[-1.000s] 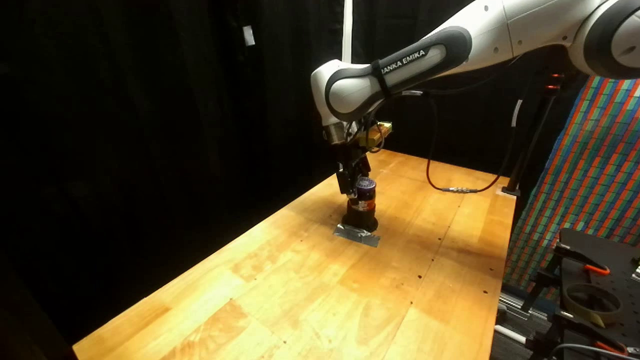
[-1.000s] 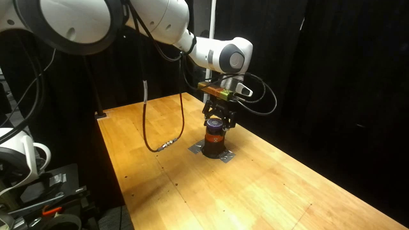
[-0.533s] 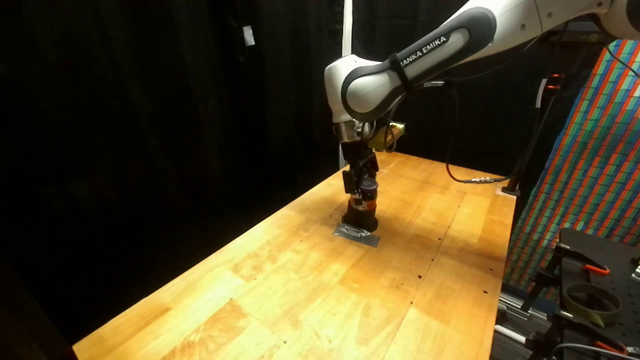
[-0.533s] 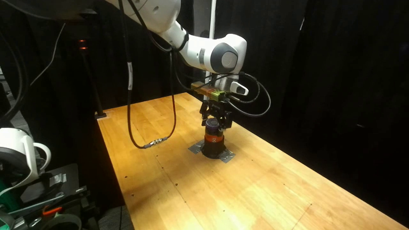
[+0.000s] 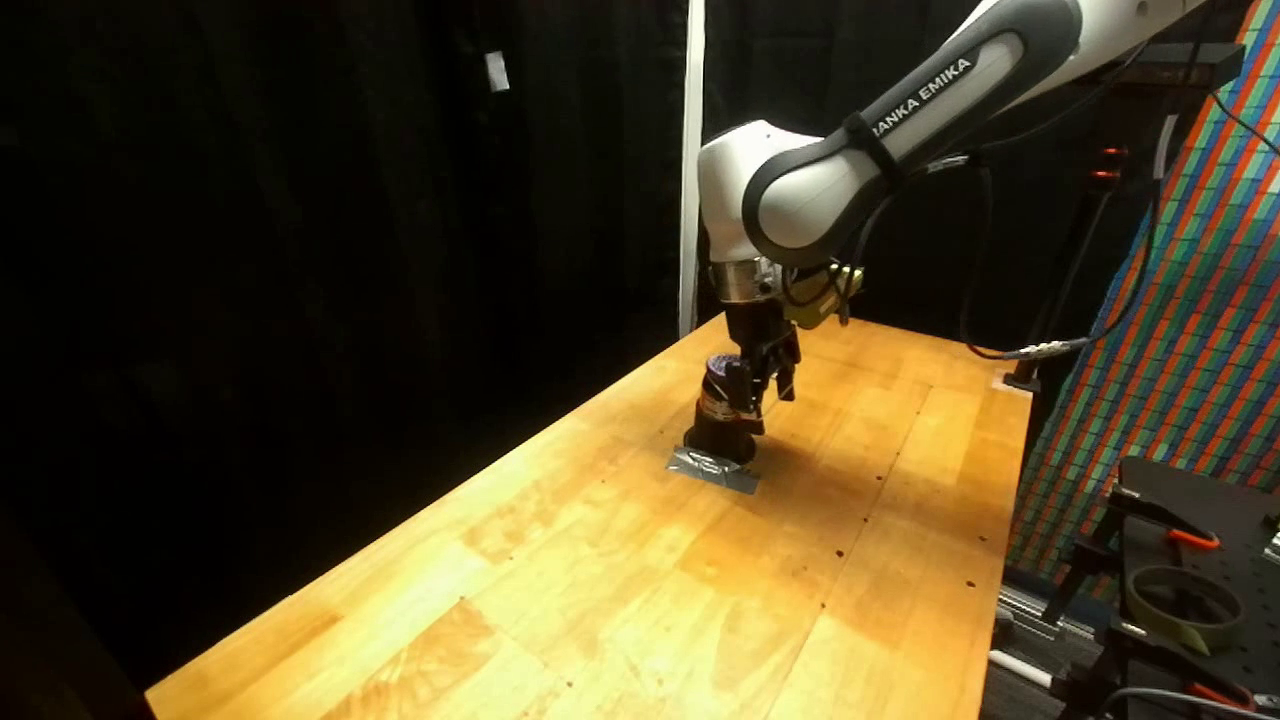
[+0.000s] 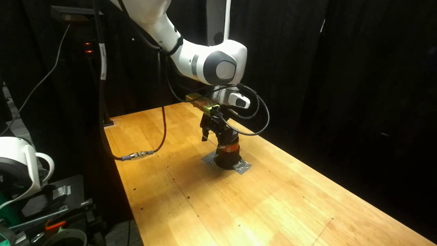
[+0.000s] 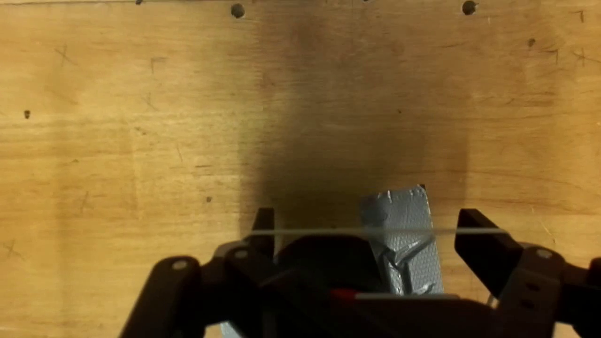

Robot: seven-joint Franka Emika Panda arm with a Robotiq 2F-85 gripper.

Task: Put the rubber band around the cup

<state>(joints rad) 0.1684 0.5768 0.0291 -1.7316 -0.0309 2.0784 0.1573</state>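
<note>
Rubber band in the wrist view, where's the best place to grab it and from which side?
Probably mid-span: the rubber band is stretched straight between the spread jaws of the gripper, and its middle touches neither. I'd come in from the wrist view's upper edge, since the cup lies toward the lower edge, likely crowding an approach from there.

The place looks like a robotics lab: a white-and-grey jointed robot arm (image 5: 920, 97) lettered EMIKA reaches over a light wooden bench (image 5: 640, 570) dotted with small round holes (image 7: 237, 11), black cloth curtains (image 5: 340, 250) behind, a black perforated stand (image 5: 1222, 498) beside it.
</note>
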